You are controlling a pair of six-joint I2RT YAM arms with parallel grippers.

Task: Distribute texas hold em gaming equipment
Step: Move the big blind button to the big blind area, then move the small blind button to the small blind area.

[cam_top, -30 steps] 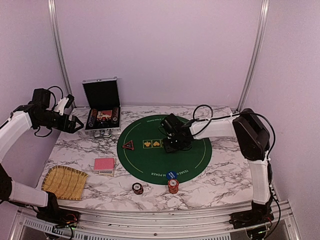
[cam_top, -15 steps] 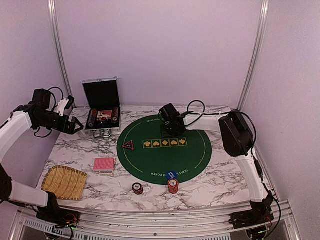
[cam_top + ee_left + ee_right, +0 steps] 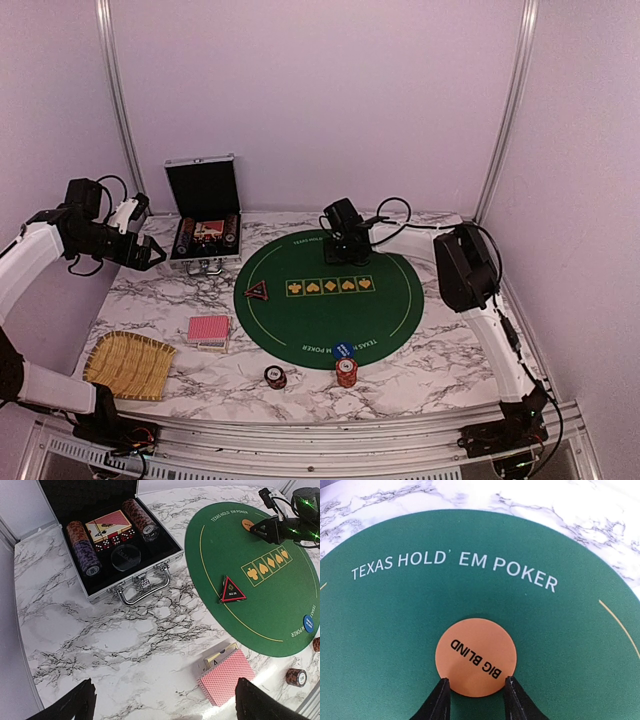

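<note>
Just off the green poker mat's [image 3: 320,315] near edge, an orange chip stack [image 3: 346,372] and a dark chip stack [image 3: 275,376] are sitting, with the blue dealer button [image 3: 343,348] lying on the mat's near rim. The red-backed card deck [image 3: 208,331] is lying left of the mat. Further left, the left gripper [image 3: 164,680] is hovering spread wide, holding nothing. At the mat's far edge, the right gripper [image 3: 476,681] is holding its partly open fingertips at the edge of the BIG BLIND button [image 3: 475,657], which is lying flat, not yet gripped.
</note>
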